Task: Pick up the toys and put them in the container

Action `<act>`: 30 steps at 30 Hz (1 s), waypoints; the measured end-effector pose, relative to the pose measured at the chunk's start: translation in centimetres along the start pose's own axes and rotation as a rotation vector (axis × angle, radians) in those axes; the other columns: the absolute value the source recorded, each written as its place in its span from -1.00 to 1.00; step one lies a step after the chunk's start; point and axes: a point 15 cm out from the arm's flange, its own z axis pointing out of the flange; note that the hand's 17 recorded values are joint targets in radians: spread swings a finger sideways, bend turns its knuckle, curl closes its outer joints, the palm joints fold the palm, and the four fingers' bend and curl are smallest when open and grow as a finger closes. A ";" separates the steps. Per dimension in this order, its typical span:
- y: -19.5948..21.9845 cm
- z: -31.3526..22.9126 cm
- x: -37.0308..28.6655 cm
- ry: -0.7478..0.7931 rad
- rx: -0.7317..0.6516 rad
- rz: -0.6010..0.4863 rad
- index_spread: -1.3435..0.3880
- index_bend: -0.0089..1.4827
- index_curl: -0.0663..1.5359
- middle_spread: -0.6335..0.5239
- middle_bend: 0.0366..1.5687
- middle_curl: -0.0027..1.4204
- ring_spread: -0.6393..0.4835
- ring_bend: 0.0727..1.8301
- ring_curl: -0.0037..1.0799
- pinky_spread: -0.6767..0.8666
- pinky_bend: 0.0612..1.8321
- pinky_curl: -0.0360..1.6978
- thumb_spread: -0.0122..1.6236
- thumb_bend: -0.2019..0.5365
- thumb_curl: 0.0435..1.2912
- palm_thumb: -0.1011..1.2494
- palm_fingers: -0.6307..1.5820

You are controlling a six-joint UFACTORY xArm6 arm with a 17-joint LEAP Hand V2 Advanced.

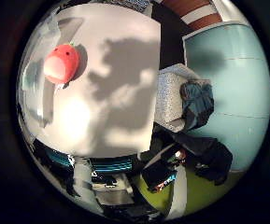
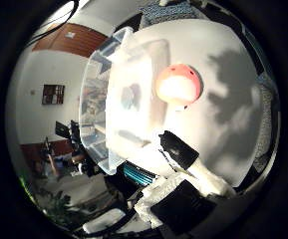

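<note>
A round red and pink plush toy (image 2: 179, 85) lies on the white table (image 1: 116, 70), right beside the clear plastic container (image 2: 103, 99). The same toy (image 1: 61, 64) shows far off in the little finger side view, so the palm is well above the table. The hand's shadow falls on the table beside the toy. Of my hand (image 2: 193, 174) I see one black-tipped white finger (image 2: 181, 149) reaching out straight over the table, holding nothing. I see a small grey-green thing inside the container.
A grey padded block (image 1: 174, 98) with dark cloth (image 1: 197, 102) draped on it stands past the table's edge, on a pale blue floor. Dark bags and boxes (image 1: 190, 161) lie on a green mat nearby. Room walls and furniture show behind the container.
</note>
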 end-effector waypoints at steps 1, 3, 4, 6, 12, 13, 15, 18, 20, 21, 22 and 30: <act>-0.2 0.5 -0.3 -0.003 -0.006 -0.005 0.09 -0.79 -0.61 0.12 -0.79 -0.53 0.48 -0.70 -0.53 0.45 -0.52 -0.61 0.39 -0.52 -0.46 0.11 -0.34; -0.8 1.6 -1.0 -0.008 -0.019 -0.024 0.10 -0.78 -0.61 0.12 -0.79 -0.53 0.48 -0.70 -0.53 0.45 -0.51 -0.61 0.38 -0.52 -0.46 0.10 -0.35; -0.9 2.2 -1.4 -0.013 -0.029 -0.031 0.10 -0.78 -0.61 0.13 -0.79 -0.53 0.49 -0.70 -0.53 0.45 -0.52 -0.61 0.39 -0.51 -0.46 0.10 -0.35; -1.2 3.4 -2.3 -0.026 -0.050 -0.045 0.10 -0.78 -0.61 0.13 -0.79 -0.53 0.50 -0.70 -0.53 0.45 -0.51 -0.61 0.38 -0.51 -0.47 0.09 -0.36; -2.4 6.3 -4.1 -0.037 -0.081 -0.073 0.10 -0.78 -0.61 0.14 -0.79 -0.53 0.50 -0.70 -0.52 0.45 -0.50 -0.61 0.38 -0.51 -0.48 0.08 -0.36; -2.6 6.6 -4.4 -0.038 -0.086 -0.076 0.10 -0.78 -0.61 0.14 -0.79 -0.53 0.50 -0.70 -0.52 0.45 -0.50 -0.62 0.38 -0.51 -0.48 0.08 -0.36; -3.0 7.6 -4.9 -0.041 -0.098 -0.083 0.09 -0.78 -0.61 0.15 -0.79 -0.54 0.50 -0.70 -0.52 0.45 -0.50 -0.62 0.38 -0.51 -0.49 0.08 -0.36; -3.5 8.7 -5.6 -0.040 -0.106 -0.092 0.10 -0.78 -0.61 0.15 -0.79 -0.54 0.50 -0.70 -0.53 0.45 -0.50 -0.62 0.38 -0.51 -0.49 0.08 -0.36; -3.8 9.6 -5.9 -0.040 -0.114 -0.097 0.10 -0.78 -0.61 0.15 -0.79 -0.54 0.50 -0.70 -0.53 0.45 -0.49 -0.62 0.38 -0.51 -0.49 0.08 -0.36; -4.0 10.0 -6.0 -0.039 -0.116 -0.096 0.10 -0.78 -0.61 0.15 -0.79 -0.54 0.50 -0.70 -0.53 0.45 -0.50 -0.62 0.38 -0.51 -0.49 0.08 -0.36; -4.1 10.4 -5.9 -0.036 -0.118 -0.096 0.10 -0.78 -0.61 0.15 -0.79 -0.54 0.50 -0.70 -0.53 0.45 -0.50 -0.62 0.38 -0.51 -0.49 0.08 -0.36; -4.9 12.8 -5.6 -0.026 -0.129 -0.091 0.12 -0.77 -0.60 0.03 -0.69 -0.51 0.41 -0.63 -0.52 0.44 -0.59 -0.65 0.37 -0.50 -0.49 0.12 -0.20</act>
